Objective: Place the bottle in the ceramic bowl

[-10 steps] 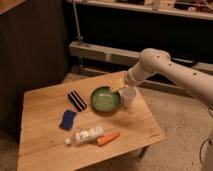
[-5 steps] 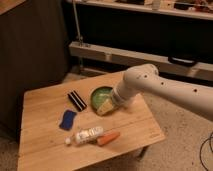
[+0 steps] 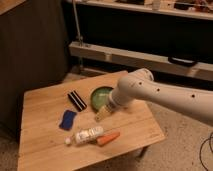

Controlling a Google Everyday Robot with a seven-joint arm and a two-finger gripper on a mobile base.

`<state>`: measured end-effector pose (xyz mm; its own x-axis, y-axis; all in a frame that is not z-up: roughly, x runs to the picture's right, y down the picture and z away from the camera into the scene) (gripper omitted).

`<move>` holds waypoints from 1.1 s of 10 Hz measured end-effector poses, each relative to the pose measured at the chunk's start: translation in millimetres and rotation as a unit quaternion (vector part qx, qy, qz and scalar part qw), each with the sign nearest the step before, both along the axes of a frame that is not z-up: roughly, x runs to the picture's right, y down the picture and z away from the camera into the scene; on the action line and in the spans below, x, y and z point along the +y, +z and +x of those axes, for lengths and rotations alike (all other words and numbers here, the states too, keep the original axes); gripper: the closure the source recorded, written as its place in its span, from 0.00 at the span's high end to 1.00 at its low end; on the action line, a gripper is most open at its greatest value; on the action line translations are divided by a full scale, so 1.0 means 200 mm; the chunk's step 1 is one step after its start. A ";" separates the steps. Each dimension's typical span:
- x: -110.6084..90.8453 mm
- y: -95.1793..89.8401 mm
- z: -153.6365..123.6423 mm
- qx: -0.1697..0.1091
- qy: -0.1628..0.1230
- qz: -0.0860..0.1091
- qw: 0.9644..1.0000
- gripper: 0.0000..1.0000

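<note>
Bottle (image 3: 86, 135) lies on its side, lower centre of frame, carrot (image 3: 108, 138) just beside it. Gripper (image 3: 102, 114) hovers near ceramic bowl (image 3: 101, 95) — open or closed, cannot tell. Best to grasp across the bottle's body, clear of the carrot.

Table (image 3: 42, 147): pale wood planks under warm light.
Floor (image 3: 9, 150): speckled grey, past the near-left corner.
Cabinet (image 3: 30, 45): dark, beyond the far-left corner.
Rail (image 3: 130, 56): pale beam, beyond the far edge.
Gripper (image 3: 102, 114): above mid-worktop.
</note>
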<state>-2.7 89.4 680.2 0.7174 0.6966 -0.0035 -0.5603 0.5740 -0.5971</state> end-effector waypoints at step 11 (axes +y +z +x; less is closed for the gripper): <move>0.63 0.12 -0.69 -0.162 -0.246 0.035 0.955 0.80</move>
